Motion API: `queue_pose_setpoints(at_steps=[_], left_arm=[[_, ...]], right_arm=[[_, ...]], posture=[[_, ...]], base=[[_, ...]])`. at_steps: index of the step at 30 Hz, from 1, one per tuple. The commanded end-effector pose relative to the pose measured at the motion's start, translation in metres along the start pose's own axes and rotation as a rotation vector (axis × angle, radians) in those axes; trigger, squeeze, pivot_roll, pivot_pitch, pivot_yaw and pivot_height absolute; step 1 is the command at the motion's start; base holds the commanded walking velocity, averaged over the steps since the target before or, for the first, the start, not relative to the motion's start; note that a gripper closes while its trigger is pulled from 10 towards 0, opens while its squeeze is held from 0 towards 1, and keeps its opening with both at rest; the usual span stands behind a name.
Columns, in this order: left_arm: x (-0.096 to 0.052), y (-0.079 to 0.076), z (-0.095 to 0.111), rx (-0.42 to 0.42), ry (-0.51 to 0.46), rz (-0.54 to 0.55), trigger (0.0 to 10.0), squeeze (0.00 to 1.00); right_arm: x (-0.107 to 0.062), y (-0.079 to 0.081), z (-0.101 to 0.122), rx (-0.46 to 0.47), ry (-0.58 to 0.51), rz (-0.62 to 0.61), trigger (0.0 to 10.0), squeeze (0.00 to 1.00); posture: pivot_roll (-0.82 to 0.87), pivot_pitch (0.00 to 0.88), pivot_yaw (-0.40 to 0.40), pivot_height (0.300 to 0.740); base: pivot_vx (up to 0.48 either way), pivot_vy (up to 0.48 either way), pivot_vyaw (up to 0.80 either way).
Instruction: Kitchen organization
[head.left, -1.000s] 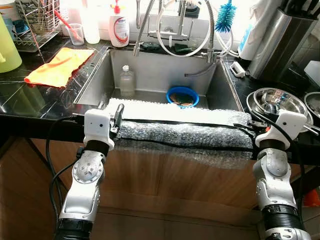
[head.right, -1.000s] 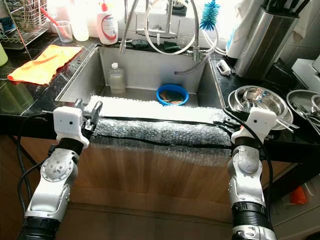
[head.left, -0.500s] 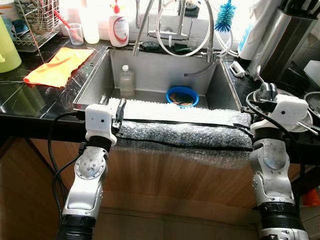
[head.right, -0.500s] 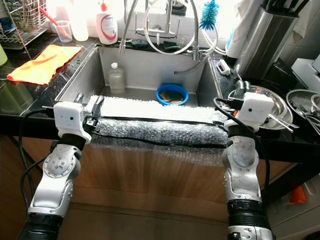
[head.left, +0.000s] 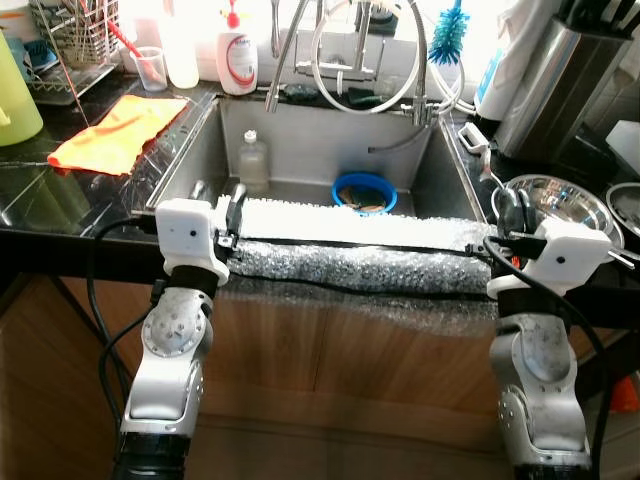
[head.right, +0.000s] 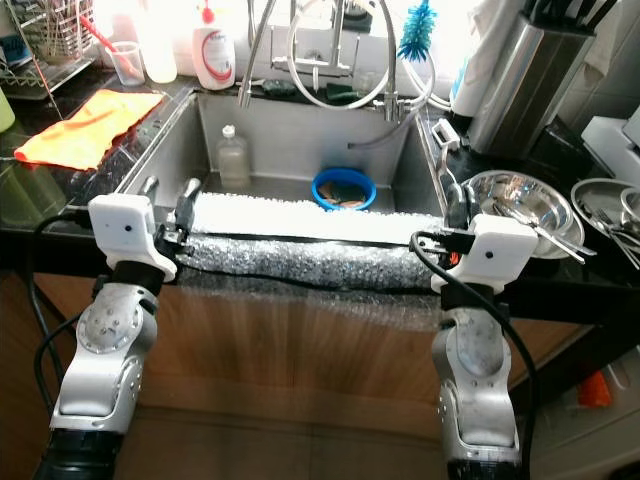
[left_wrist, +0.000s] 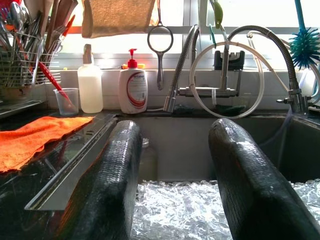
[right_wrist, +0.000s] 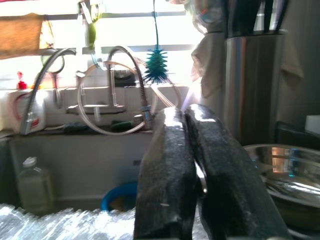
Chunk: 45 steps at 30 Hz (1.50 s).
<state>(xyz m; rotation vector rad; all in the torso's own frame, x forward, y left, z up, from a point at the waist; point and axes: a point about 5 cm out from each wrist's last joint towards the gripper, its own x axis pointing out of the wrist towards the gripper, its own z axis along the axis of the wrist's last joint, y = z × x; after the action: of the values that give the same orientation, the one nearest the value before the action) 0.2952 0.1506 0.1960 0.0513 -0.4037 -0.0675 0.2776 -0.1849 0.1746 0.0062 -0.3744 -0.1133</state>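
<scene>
Across the sink's front edge (head.left: 190, 165) lies a bubble-wrap roll (head.left: 360, 262), left gripper (head.left: 216, 196) spread, right gripper (head.left: 506, 212) pressed together.

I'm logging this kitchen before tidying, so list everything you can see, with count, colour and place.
Sink: one, steel, centre.
Bubble wrap: one strip, clear, along the sink's front edge.
Bowl: one, blue, in the sink.
Bottle: one, clear, in the sink, at its left.
Cloth: one, orange, counter left of the sink.
Soap: one, white with a red pump, behind the sink.
Brush: one, blue, hanging behind the sink at its right.
Steel bowls: several, silver, counter right of the sink.
Left gripper: black, open, at the wrap's left end.
Right gripper: black, shut, near the wrap's right end.
</scene>
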Motion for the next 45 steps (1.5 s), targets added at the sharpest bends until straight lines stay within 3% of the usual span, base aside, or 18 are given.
queue_pose_setpoints(at_steps=[1,16,45], left_arm=[[-0.001,-0.003,0.002,-0.006,0.0,-0.015,10.0,0.0],[0.0,-0.009,0.001,-0.024,-0.013,-0.013,10.0,0.0],[0.004,-0.008,0.001,-0.039,-0.007,0.013,10.0,0.0]], right_arm=[[-0.001,0.004,0.006,-0.017,-0.015,0.024,10.0,0.0],[0.009,0.019,0.019,-0.002,-0.048,0.104,10.0,0.0],[0.015,0.03,0.023,-0.006,-0.06,0.16,10.0,0.0]], posture=[[-0.05,0.0,-0.06,0.74],[-0.05,0.0,-0.075,0.74],[-0.05,0.0,-0.085,0.74]], base=[[0.0,0.0,0.0],[0.0,0.0,-0.64],[0.0,0.053,-0.8]])
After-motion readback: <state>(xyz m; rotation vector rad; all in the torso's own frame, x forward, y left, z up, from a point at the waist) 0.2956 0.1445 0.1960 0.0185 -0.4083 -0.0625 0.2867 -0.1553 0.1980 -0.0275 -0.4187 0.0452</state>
